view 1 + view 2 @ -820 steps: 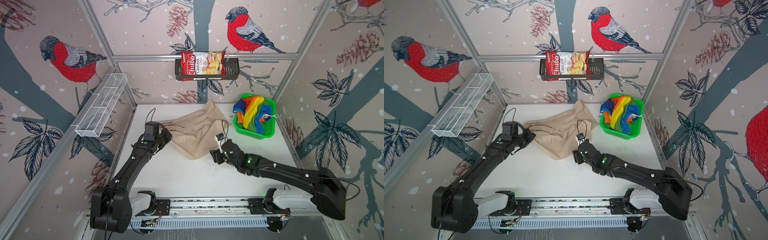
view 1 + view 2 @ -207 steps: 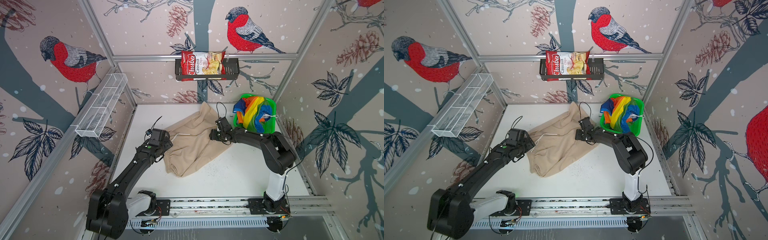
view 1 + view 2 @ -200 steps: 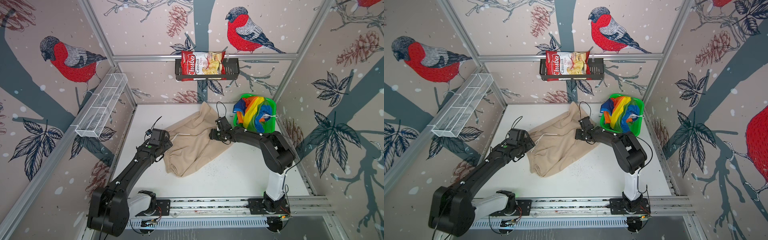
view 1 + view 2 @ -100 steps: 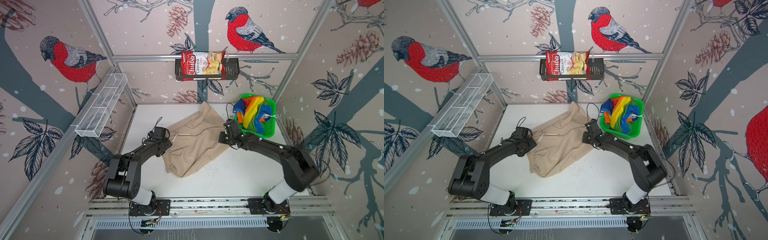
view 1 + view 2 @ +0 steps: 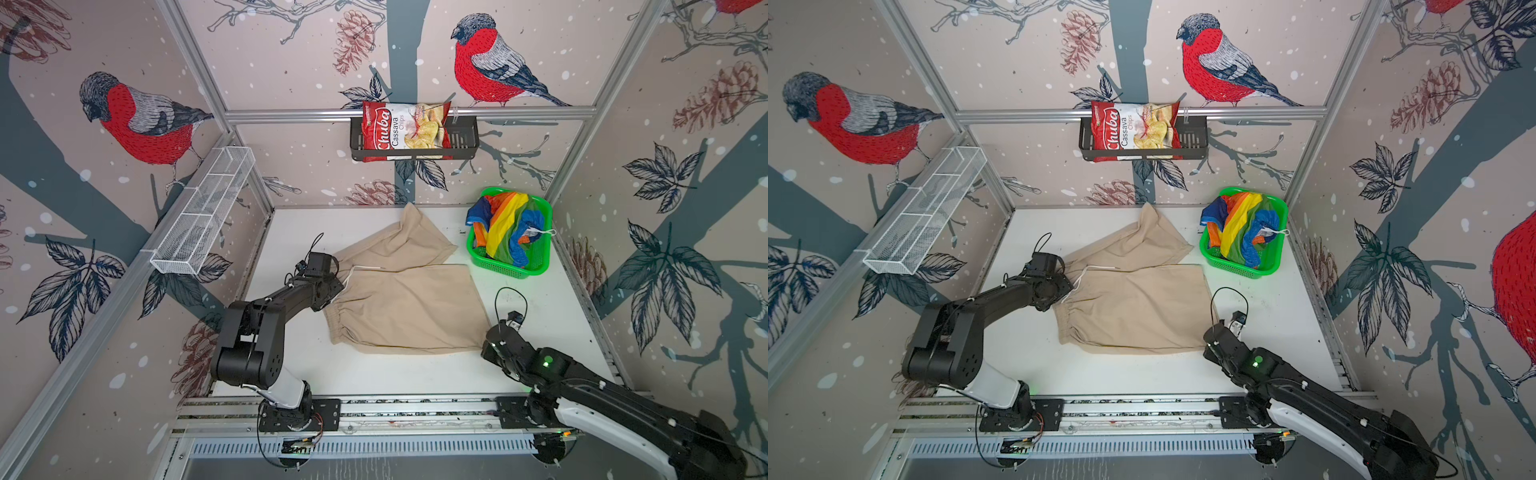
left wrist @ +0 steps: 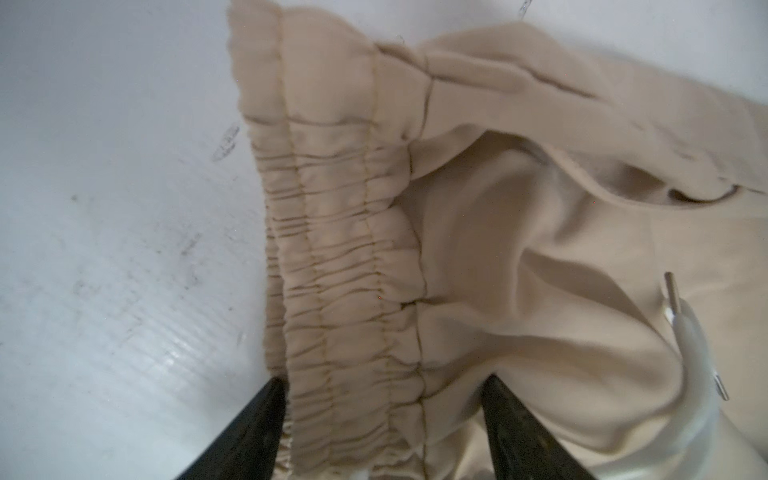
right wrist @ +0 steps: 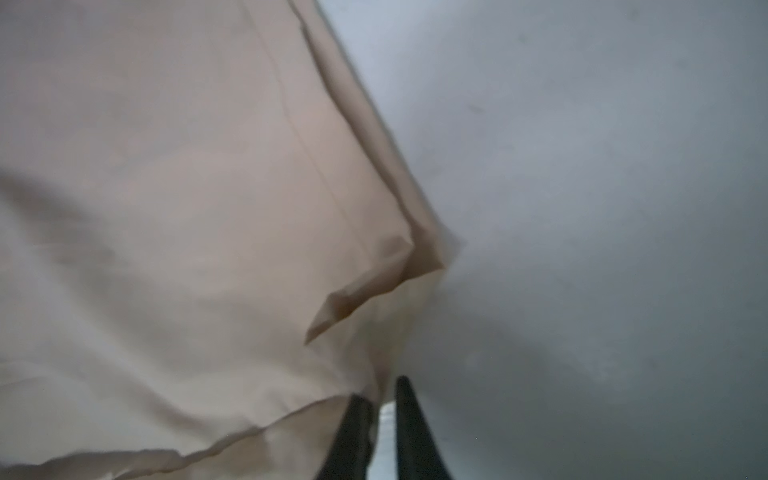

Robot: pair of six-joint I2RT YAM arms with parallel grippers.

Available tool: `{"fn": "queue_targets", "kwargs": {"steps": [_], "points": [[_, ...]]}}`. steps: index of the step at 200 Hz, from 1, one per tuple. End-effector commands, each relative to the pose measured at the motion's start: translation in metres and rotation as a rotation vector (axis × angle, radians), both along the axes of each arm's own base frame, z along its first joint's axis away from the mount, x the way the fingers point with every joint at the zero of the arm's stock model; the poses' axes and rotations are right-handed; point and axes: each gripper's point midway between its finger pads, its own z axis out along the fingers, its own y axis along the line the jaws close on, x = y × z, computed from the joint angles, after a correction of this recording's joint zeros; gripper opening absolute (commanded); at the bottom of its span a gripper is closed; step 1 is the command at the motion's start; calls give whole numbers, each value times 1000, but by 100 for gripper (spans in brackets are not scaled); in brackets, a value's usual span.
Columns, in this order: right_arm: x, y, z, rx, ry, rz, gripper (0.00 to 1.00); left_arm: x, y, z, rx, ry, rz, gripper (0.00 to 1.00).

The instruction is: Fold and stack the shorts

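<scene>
**Beige shorts flat, fold not started**

Beige shorts [image 5: 399,307] lie mid-surface [image 5: 374,374]; the rainbow pair [image 5: 505,228] is bunched in the basket [image 5: 536,266], far right. Your left gripper [image 6: 384,378] sits open astride the waistband. The right gripper [image 7: 379,388] is barely parted by the near-right hem corner, holding nothing I can see. I'd pinch both layers before folding. Right wrist view is blurry, and both top views hide the fingertips.

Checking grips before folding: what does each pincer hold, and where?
Nothing looks gripped. Left pincer straddles the waistband of the beige shorts, jaws wide; right pincer sits beside a leg-hem corner, jaws slightly apart.
</scene>
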Motion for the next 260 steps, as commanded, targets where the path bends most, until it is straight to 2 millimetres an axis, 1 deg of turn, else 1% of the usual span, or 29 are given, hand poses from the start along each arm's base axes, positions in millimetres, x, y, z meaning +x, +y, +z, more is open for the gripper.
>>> {"fn": "queue_targets", "kwargs": {"steps": [1, 12, 29, 35, 44, 52, 59, 74, 87, 89, 91, 98, 104, 106, 109, 127, 138, 151, 160, 168, 181, 198, 222, 243, 260], "points": [[3, -8, 10, 54, -35, -94, 45, 3, 7, 16, 26, -26, 27, 74], [10, -17, 32, 22, -93, -123, 47, 7, 9, 31, 33, -57, 36, 74], [24, -30, 80, -39, -208, -151, 48, 11, 12, 57, 47, -97, 44, 74], [30, -31, 98, -57, -254, -150, 48, 13, 11, 67, 44, -119, 41, 74], [42, -27, 122, -76, -325, -132, 47, 18, 5, 80, 24, -162, 11, 73], [55, -19, 141, -89, -379, -104, 46, 24, 0, 90, 1, -204, -13, 71], [69, -8, 156, -96, -422, -70, 46, 28, -7, 95, -26, -230, -36, 67], [101, 21, 176, -137, -461, 14, 45, 39, -18, 101, -61, -254, -72, 58], [131, 51, 192, -194, -488, 94, 42, 48, -30, 98, -88, -246, -116, 49], [136, 55, 192, -209, -486, 105, 41, 50, -32, 97, -93, -244, -126, 48], [140, 60, 196, -217, -493, 114, 40, 51, -35, 96, -98, -242, -136, 48], [156, 74, 198, -251, -486, 143, 36, 56, -44, 93, -118, -235, -171, 47], [170, 84, 202, -273, -482, 160, 34, 57, -52, 83, -134, -212, -202, 47], [175, 89, 199, -287, -469, 169, 33, 64, -56, 89, -141, -228, -214, 47], [182, 94, 199, -301, -464, 180, 32, 67, -61, 88, -151, -225, -232, 47], [224, 126, 196, -353, -456, 259, 31, 80, -84, 76, -160, -181, -297, 51], [248, 141, 186, -371, -435, 296, 29, 87, -98, 66, -163, -159, -328, 52], [275, 152, 171, -381, -398, 318, 25, 97, -111, 58, -187, -145, -350, 53], [292, 157, 156, -384, -365, 333, 22, 103, -117, 51, -199, -136, -355, 52], [304, 160, 142, -395, -337, 336, 21, 108, -120, 45, -204, -130, -356, 50], [321, 161, 120, -408, -296, 339, 16, 116, -124, 37, -212, -116, -355, 48], [335, 164, 92, -413, -251, 348, 11, 124, -125, 25, -207, -99, -346, 48], [349, 163, 56, -418, -193, 348, 10, 137, -126, 14, -186, -83, -340, 47], [351, 159, 27, -422, -146, 340, 10, 149, -126, 10, -181, -83, -339, 46], [347, 153, 9, -428, -119, 331, 10, 158, -123, 8, -169, -91, -333, 47]]}}
